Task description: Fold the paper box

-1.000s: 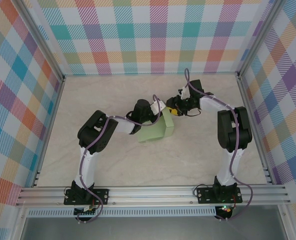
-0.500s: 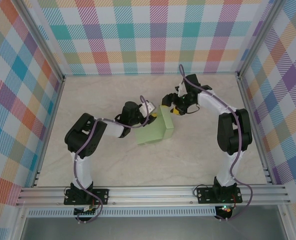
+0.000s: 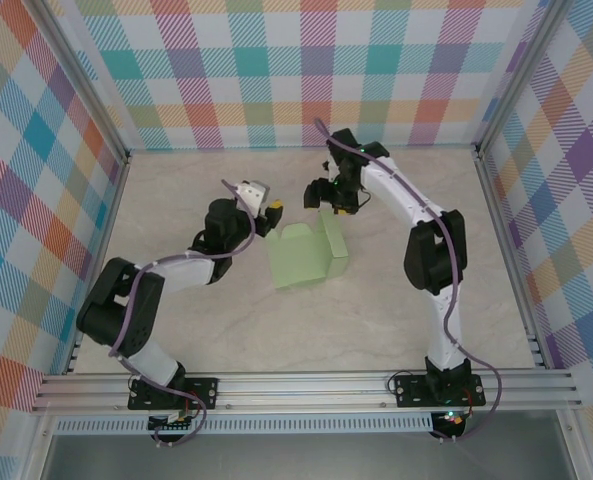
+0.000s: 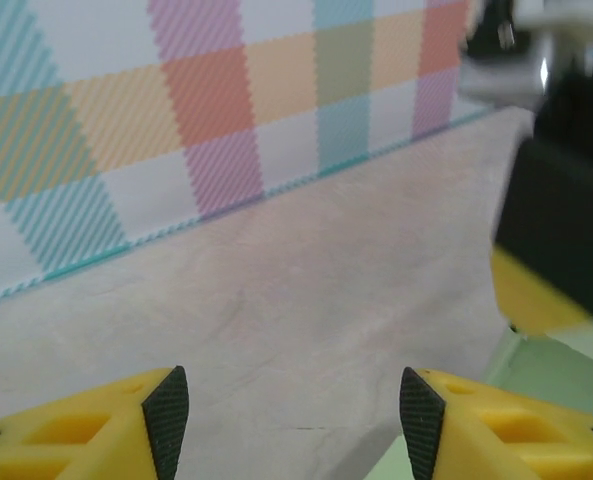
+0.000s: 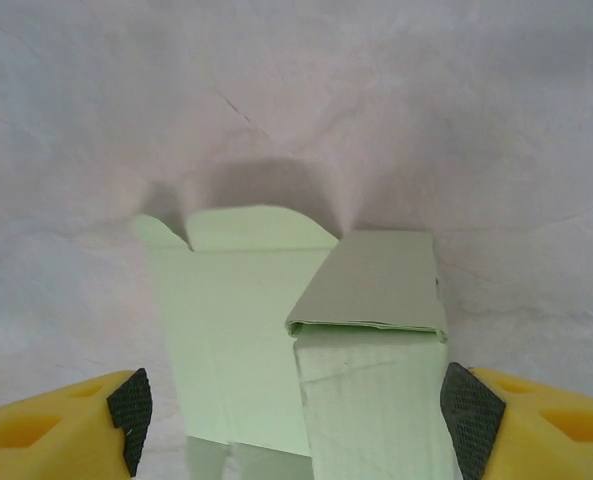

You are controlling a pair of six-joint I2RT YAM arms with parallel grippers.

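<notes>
two sets of jaws, both wide and empty. paper box (image 3: 306,260) lies mid-table, partly folded. right gripper (image 5: 296,408) hangs over its far edge, seemingly nearer. left gripper (image 4: 291,410) sits off its far-left corner.

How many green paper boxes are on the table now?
1. The paper box lies near the middle of the table, partly folded, between the left tool and the right tool.
</notes>
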